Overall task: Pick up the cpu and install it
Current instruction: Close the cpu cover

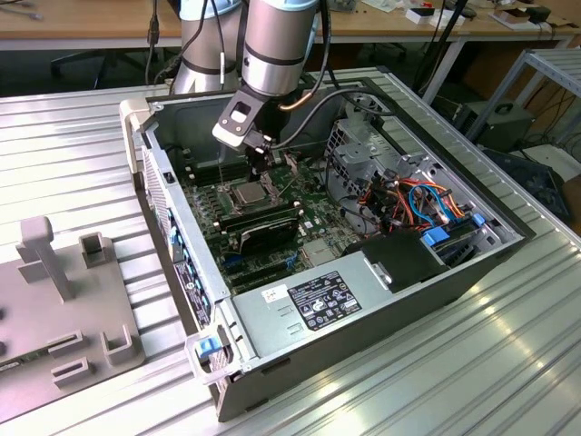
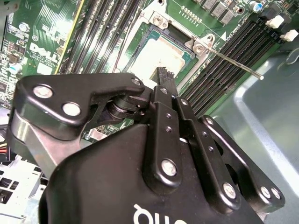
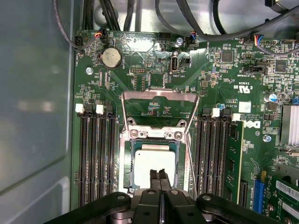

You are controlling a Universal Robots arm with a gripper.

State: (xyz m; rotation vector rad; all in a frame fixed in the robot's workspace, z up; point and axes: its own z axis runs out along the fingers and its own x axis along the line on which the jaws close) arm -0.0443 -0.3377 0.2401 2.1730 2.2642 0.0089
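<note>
Cpu [image 3: 150,158] was a small flat square chip with a dull silver-grey metal top. It lay level and face up, seated in the socket [image 3: 132,163], edges square with the frame. It sat directly under the gripper [image 3: 159,174], whose fingertips were pressed together over the part of the chip closest to the tool body. Whether they touched the top could not be told. The rest of the top lay bare ahead of the tips in both wrist views [image 2: 161,49]. In the exterior view the chip [image 1: 251,193] lay just below the tool.
</note>
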